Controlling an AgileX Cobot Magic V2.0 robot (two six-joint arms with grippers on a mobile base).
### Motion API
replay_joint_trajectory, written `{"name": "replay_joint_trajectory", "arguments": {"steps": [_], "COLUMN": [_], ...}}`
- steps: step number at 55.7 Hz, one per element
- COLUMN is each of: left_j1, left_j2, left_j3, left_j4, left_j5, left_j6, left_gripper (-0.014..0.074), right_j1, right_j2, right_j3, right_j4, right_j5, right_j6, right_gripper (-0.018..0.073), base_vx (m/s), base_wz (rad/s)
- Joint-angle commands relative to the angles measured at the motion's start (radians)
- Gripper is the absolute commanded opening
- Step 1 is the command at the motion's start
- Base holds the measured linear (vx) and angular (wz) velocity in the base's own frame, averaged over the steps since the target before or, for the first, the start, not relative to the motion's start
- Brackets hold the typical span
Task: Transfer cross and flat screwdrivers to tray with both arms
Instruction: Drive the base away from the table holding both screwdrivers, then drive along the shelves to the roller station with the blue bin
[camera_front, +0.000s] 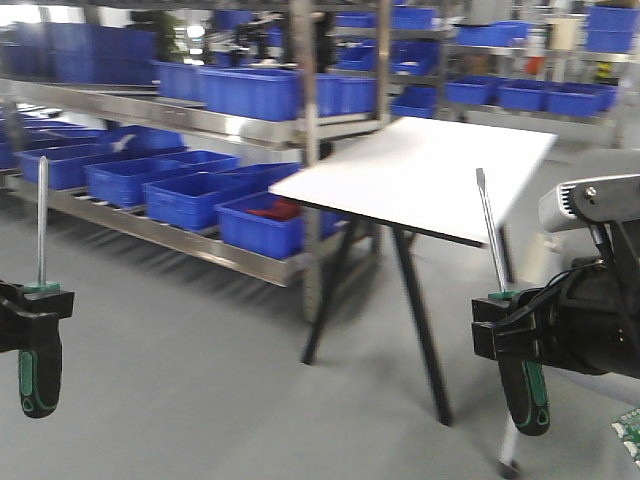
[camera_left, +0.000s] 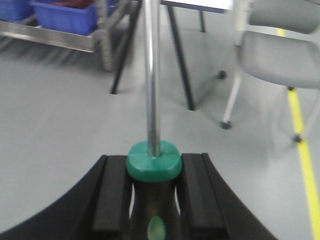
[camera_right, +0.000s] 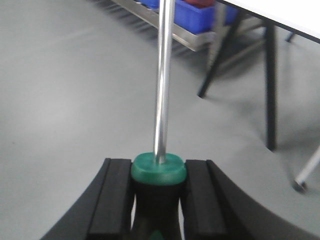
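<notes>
Warehouse floor, blue-crate racks, white tabletop. Left tool clamps left screwdriver, right tool clamps right screwdriver, shafts up. Prob. mid-carry; tray not in view. Next: locate it, lay both flat.

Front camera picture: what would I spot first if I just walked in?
You'd spot two green-and-black screwdrivers pointing up: the left screwdriver clamped in the left hand at the picture's left edge, the right screwdriver in the right hand at the right. Behind them, blue crates fill metal shelves, and a white table stands near the middle.
</notes>
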Motion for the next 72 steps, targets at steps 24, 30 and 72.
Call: {"name": "replay_joint_trajectory", "arguments": {"steps": [24,30,72], "left_j1": [-0.003,-0.003,-0.003], "left_j2": [-0.023,-0.023,-0.023], "left_j3": [-0.028,-0.028,-0.028], "left_j4": [-0.027,-0.027,-0.027], "left_j5": [-0.075,-0.075,-0.075], "left_j6": [-0.01,-0.01,-0.01], "left_gripper": [0.0001,0.0001,0.0001], "right_j1": [-0.001,-0.001,-0.001], "right_j2": [-0.025,-0.025,-0.025], "right_j3": [-0.031,-0.031,-0.031], "right_j4": [0.0,0.0,0.0], "right_j5": [-0.087,-0.087,-0.079], "right_j6": [-0.013,-0.013,-0.013], "right_gripper": [-0.0008,-0.0008,-0.0008], "base_vx": [0.56,0.55,0.57], "base_wz": [0.67,0.6,0.53]}}
